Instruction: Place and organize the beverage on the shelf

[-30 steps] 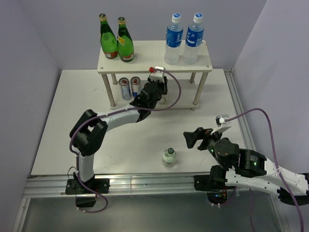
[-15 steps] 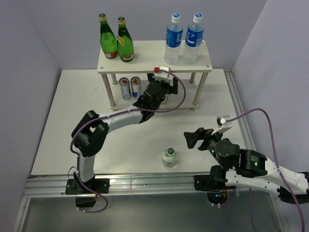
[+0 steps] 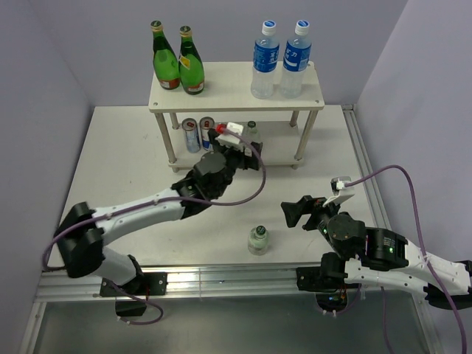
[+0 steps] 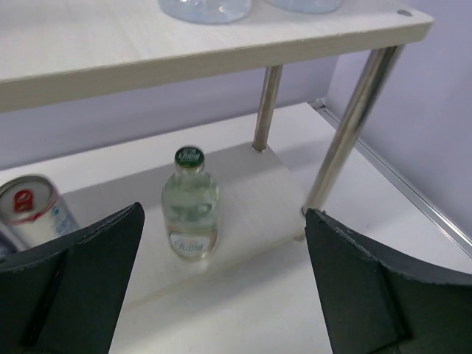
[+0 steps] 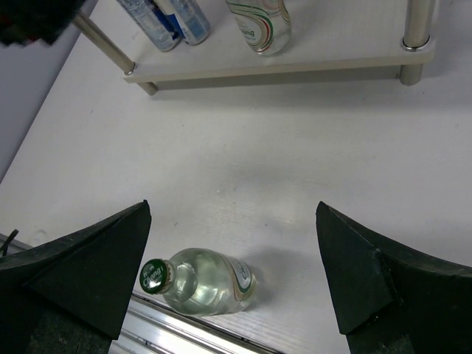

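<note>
Nothing can be read for certain. The small bottle (image 4: 189, 214) on the lower board of the shelf (image 4: 258, 184) has white script on its green cap (image 4: 189, 157) and on its label, too blurred to spell out. The can (image 4: 33, 210) to its left shows a red mark, unreadable. The far right water bottles (image 3: 265, 57) carry white print on blue labels, too small to read. The label and cap print on the near bottle (image 5: 199, 282) are also illegible.
</note>
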